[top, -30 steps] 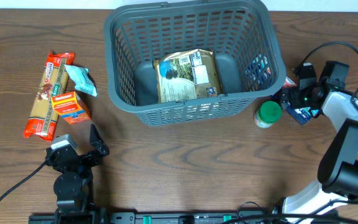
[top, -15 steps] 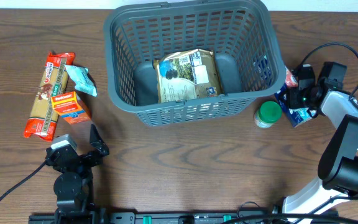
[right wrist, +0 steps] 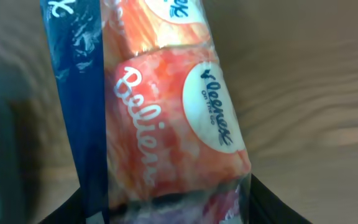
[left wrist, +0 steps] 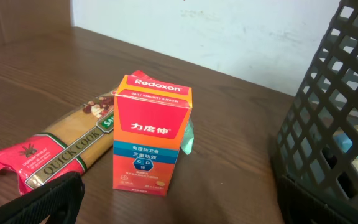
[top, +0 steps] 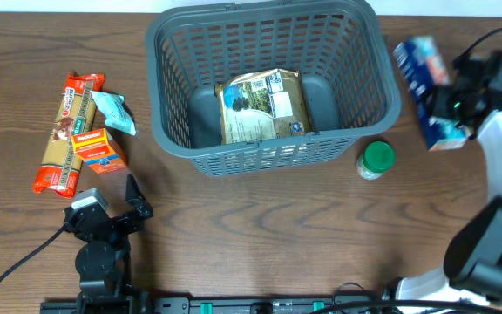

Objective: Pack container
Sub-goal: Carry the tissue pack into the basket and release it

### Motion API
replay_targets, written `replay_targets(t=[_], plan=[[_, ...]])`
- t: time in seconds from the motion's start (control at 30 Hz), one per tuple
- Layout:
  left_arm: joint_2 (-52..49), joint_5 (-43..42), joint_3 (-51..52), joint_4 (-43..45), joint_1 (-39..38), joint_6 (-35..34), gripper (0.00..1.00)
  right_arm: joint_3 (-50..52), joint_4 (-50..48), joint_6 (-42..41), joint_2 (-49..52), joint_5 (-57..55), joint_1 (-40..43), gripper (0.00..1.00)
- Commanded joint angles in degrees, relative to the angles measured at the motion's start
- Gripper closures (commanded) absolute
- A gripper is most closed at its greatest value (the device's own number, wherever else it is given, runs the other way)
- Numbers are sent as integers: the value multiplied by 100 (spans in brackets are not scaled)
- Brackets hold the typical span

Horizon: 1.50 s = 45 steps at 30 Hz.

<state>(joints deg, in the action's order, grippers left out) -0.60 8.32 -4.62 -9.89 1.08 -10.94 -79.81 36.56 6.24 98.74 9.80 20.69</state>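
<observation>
The container [top: 169, 131] is a large dark grey slotted basket at the table's back middle, with a brown printed bag [top: 262, 106] lying on its floor. My right gripper [top: 458, 100] is shut on a tissue pack [top: 418, 68] and holds it in the air just right of the basket. In the right wrist view the tissue pack [right wrist: 166, 112], orange and blue in clear wrap, fills the space between the fingers [right wrist: 278, 208]. My left gripper [top: 133, 202] rests open near the front left, with nothing in it.
A green-lidded jar [top: 376, 160] stands by the basket's front right corner. At the left lie a long pasta pack [top: 66, 135], an orange box [top: 100, 150] and a small teal packet [top: 114, 112]. The left wrist view shows the orange box [left wrist: 151, 134] upright, with the basket wall [left wrist: 334, 118] at right.
My right gripper has shut on the tissue pack and lifted it off the table, up and back beside the basket. The left arm has not moved.
</observation>
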Motion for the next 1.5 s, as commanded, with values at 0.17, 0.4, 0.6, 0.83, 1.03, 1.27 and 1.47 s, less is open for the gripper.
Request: replay_targets(t=[0.17,0.4,0.6,0.83,1.03,1.27,1.47], plan=[[33,31,140,-66,24,-31,2,-1777,1272,-426,-916,-525,57,63],[33,31,140,-66,24,-31,2,-2970,1897,-608,-1355,564,-435,64],[33,31,140,-66,24,-31,2,-3296,1797,-1246,-1484,1019,-1626,64],[33,31,140,-66,24,-31,1,-3294,1355,-2013,-1043,820,-2940,65],[33,31,140,-66,24,-31,1,-3296,1364,-1604,-389,595,-3309,69],[33,31,140,-66,24,-31,2,-3296,1419,-785,136,675,-3309,65],[33,31,140,-66,24,-31,2,-3296,1781,2551,125,2583,-3309,60]])
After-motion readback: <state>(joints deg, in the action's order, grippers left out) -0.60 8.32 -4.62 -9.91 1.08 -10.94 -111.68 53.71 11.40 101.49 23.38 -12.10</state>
